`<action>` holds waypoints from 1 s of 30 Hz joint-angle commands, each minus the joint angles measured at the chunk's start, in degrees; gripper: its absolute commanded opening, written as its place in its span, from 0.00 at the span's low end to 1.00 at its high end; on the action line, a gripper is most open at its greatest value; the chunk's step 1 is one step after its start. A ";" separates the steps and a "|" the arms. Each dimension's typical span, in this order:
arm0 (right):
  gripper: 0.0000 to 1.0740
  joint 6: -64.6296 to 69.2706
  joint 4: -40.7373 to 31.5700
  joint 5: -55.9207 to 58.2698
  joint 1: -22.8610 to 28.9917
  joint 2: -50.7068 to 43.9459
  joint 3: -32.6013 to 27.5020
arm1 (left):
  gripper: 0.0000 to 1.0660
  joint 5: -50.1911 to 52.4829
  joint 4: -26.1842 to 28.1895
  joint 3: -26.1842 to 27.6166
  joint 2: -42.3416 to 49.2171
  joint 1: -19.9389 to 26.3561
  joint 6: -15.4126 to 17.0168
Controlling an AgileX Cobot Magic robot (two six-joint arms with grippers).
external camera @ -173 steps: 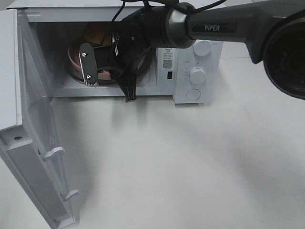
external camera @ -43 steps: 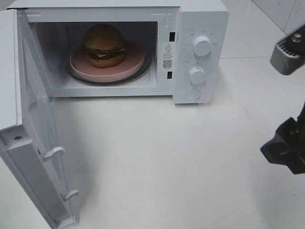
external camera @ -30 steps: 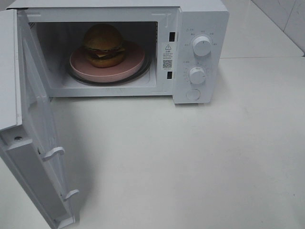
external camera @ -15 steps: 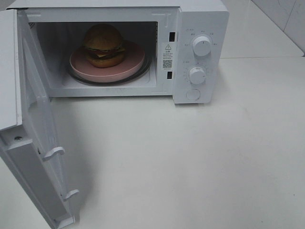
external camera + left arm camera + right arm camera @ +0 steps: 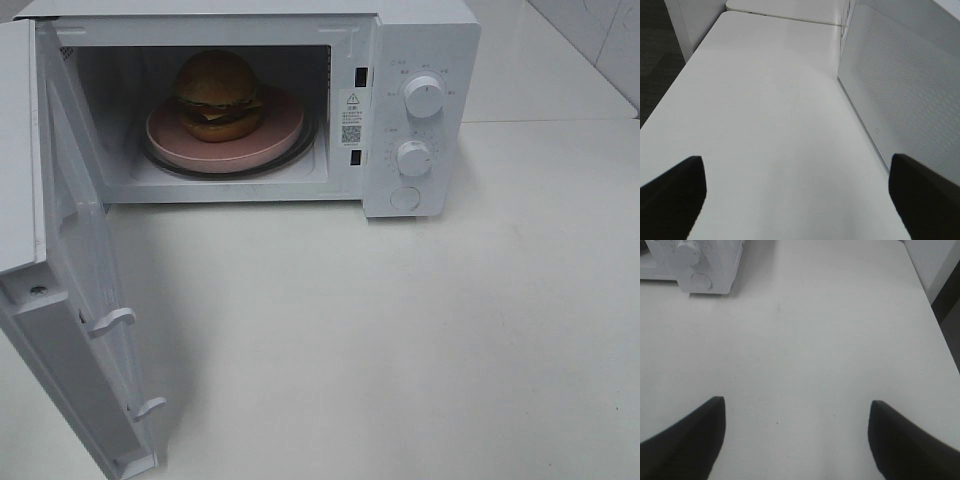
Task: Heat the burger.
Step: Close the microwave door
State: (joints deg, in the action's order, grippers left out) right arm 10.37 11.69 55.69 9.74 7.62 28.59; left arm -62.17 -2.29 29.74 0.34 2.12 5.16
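The burger, with a domed golden-brown bun, sits on a pink plate inside the white microwave. The microwave door stands wide open to the left. Neither gripper shows in the exterior high view. In the left wrist view my left gripper is open and empty over bare table, beside the door's outer face. In the right wrist view my right gripper is open and empty over the table, away from the microwave's control panel.
The microwave has two white knobs and a round button on its right panel. The white table stretches in front of it. The table's edge and dark floor show in the left wrist view.
The right arm has pulled back from the microwave cavity and left the exterior high view to the right. The burger and plate stay inside. Nothing has moved in the last second.
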 commanded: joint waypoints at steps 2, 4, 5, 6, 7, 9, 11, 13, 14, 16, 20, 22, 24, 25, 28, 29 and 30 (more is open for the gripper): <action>0.69 -0.06 -0.17 -0.23 -0.29 -5.33 -0.06 | 0.85 0.69 0.17 -0.11 1.03 -0.06 -0.06; 0.69 -0.06 -0.17 -0.23 -0.29 -6.25 -0.06 | 0.85 0.69 0.17 -0.11 1.03 -0.06 -0.06; 0.69 -0.06 -0.17 -0.23 -0.29 -6.25 -0.06 | 0.85 0.69 0.17 -0.11 1.03 -0.06 -0.06; 0.69 -0.06 -0.17 -0.23 -0.29 -8.31 -0.06 | 0.85 0.69 0.17 -0.11 1.03 -0.06 -0.06; 0.69 -0.06 -0.06 -0.23 -0.29 -9.34 -0.11 | 0.85 0.69 0.17 -0.11 1.03 -0.06 -0.06; 0.69 -0.29 0.06 -0.29 -0.29 -9.28 -0.11 | 0.85 0.69 0.17 -0.11 1.03 -0.06 -0.06; 0.69 -0.29 -0.06 -0.29 -0.29 -9.28 -0.11 | 0.85 0.69 0.17 -0.11 0.97 -0.06 -0.17; 0.69 -0.29 -0.06 -0.29 -0.29 -9.28 -0.11 | 0.85 0.69 0.23 -0.11 1.03 -0.06 -0.34; 0.69 -0.29 -0.06 -0.29 -0.29 -9.28 -0.11 | 0.85 0.69 0.17 -0.11 1.03 -0.06 -0.40; 0.69 -0.29 -0.06 -0.29 -0.29 -9.28 -0.11 | 0.85 0.69 0.23 -0.11 1.03 -0.06 -0.52; 0.69 -0.29 -0.06 -0.29 -0.29 -9.28 -0.11 | 0.85 0.69 0.23 -0.11 1.03 -0.06 -0.52; 0.69 -0.29 -0.06 -0.29 -0.29 -9.28 -0.11 | 0.85 0.69 0.23 -0.11 1.03 -0.06 -0.52; 0.69 -0.29 -0.06 -0.29 -0.29 -9.28 -0.11 | 0.85 0.69 0.23 -0.11 1.03 -0.06 -0.52; 0.69 -0.29 -0.06 -0.29 -0.29 -9.28 -0.11 | 0.85 0.69 0.23 -0.11 1.03 -0.06 -0.52; 0.69 -0.29 -0.06 -0.29 -0.29 -9.28 -0.11 | 0.85 0.69 0.23 -0.11 1.03 -0.06 -0.52; 0.69 -0.29 -0.06 -0.29 -0.29 -9.28 -0.11 | 0.85 0.69 0.23 -0.11 1.03 -0.06 -0.52; 0.69 -0.29 -0.06 -0.29 -0.29 -9.28 -0.11 | 0.85 0.69 0.23 -0.11 1.03 -0.06 -0.52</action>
State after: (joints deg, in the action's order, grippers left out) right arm 10.37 11.69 55.86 9.74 -0.23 28.59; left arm -62.17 -2.29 29.74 0.34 2.12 4.93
